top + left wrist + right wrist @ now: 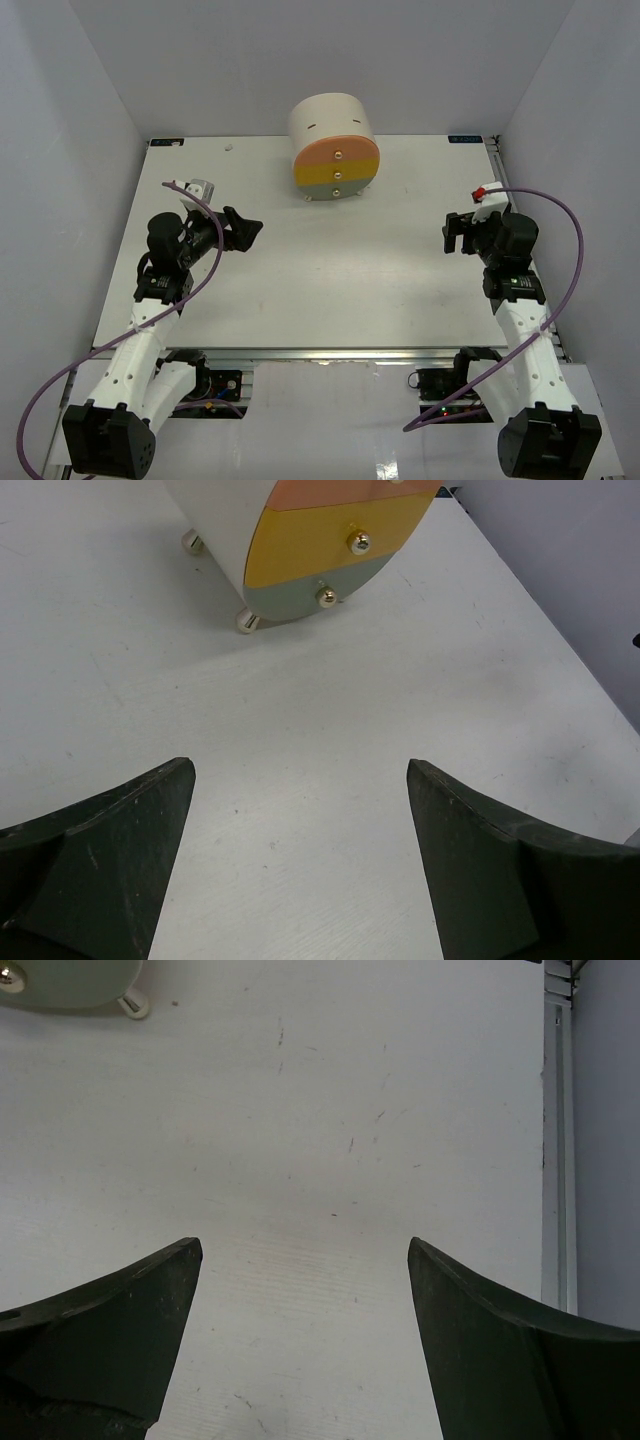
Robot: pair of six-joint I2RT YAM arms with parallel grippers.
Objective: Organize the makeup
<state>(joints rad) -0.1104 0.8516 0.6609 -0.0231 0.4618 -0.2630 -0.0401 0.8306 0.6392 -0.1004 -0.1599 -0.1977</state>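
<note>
Listing left to right, all places reckoned from the drawer unit (335,150);

left gripper (243,226): near-left of the unit, well apart, hovering over bare table (330,290); jaws spread wide, nothing between them; aimed toward the unit's striped front;

drawer unit: cream cylinder lying on its side at the far middle, round front facing the arms; three bands, top to bottom pink, yellow, grey-green, each with a brass knob (358,542); small feet touching the table; drawers seemingly pushed in;

right gripper (452,234): near-right of the unit, well apart; jaws likewise spread wide, holding nothing; only a foot and the lower edge of the unit in the corner of its wrist view;

makeup: none visible in any view, neither beside the unit nor under either gripper; possibly inside the drawers, not confirmable;

relation governing any coming move: knobs ahead and rightward of the left jaws, ahead and leftward of the right jaws; long axis of the unit running away from the arms; left arm judged slightly nearer and better aimed.
</note>
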